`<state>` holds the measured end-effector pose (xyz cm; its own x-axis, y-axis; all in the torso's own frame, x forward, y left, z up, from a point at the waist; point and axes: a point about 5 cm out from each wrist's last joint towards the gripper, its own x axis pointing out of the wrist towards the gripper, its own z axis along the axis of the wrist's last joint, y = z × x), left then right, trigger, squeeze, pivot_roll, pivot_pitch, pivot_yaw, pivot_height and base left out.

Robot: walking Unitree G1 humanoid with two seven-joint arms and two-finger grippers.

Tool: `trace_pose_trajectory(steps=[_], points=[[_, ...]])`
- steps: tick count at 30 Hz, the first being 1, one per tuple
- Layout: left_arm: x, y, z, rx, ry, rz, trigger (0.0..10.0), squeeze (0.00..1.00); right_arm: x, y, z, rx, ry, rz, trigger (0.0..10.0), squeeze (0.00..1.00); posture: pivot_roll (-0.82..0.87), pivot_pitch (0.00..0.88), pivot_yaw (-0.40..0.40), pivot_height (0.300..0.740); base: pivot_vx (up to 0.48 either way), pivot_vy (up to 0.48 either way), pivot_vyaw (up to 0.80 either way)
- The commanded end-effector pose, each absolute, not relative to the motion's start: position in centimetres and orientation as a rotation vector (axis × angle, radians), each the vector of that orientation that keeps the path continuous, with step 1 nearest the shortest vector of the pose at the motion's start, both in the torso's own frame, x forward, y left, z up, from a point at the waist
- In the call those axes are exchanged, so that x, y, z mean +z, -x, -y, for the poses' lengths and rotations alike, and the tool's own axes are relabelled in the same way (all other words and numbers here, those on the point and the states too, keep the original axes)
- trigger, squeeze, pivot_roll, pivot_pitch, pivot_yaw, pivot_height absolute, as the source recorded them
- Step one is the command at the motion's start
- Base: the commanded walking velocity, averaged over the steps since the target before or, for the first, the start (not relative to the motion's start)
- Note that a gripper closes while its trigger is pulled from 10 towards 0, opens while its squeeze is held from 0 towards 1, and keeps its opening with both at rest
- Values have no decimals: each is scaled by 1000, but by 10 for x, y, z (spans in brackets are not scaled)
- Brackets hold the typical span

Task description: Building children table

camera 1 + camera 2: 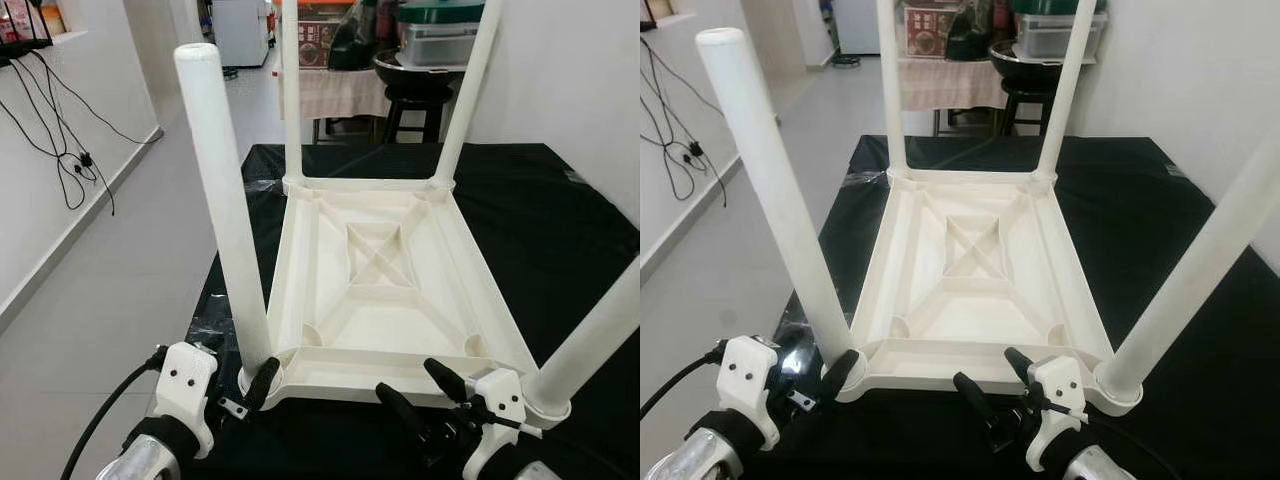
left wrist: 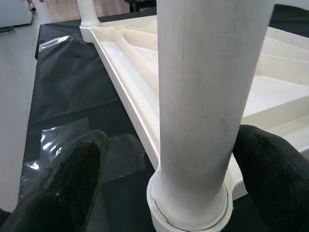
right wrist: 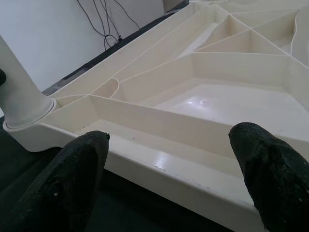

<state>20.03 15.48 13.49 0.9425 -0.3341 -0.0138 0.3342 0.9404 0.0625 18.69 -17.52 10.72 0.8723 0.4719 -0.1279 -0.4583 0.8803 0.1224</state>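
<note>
Four legs up already, sockets at each corner of the upturned table top (image 1: 385,290) on the black cloth (image 1: 560,230). Judged stage: seating and checking the near legs, little left beyond that.

Left gripper (image 2: 164,169) spread wide around the base of the near left leg (image 1: 225,210), one finger (image 2: 63,183) on either side, not visibly pressing on it. Leg standing between the fingers, its collar just below and ahead of the fingertips, and leaning a little off upright in the head views.

Right gripper (image 3: 169,154) also spread wide, holding nothing, hovering just short of the near rim of the table top. Rim directly ahead of the fingertips; near right leg (image 1: 1200,270) off to that gripper's outer side, well clear of its fingers.

To do the step well: close on the near left leg low down, close to the socket, not higher, since a grip high up would likely lever the top across the cloth. Then straighten and press down along the leg's own axis. Meanwhile, steady the rim with the other gripper, ideally pinching the edge wall straight ahead. Light plastic, probably prone to sliding; slow, even pressure advisable.
</note>
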Motion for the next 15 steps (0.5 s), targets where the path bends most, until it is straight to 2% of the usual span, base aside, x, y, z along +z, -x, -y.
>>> trace_pose_trajectory(steps=[1, 7, 9, 15], points=[[131, -201, -160, -315, -83, -25, 10000, 0, 109, -187, 176, 482, -101, -148, 10000, 0, -67, 49, 1, 740, 0, 0, 0], [128, -211, -155, -341, -86, -18, 10000, 0, 133, -184, 195, 478, -129, -107, 10000, 0, -103, 55, 10, 740, 0, 0, 0], [128, -213, -155, -344, -85, -17, 10000, 0, 162, -184, 202, 515, -165, -50, 10000, 0, -115, 57, 9, 740, 0, 0, 0], [125, -214, -155, -350, -82, -23, 10000, 0, 201, -175, 232, 551, -82, 9, 10000, 0, -138, 57, 11, 740, 0, 0, 0]])
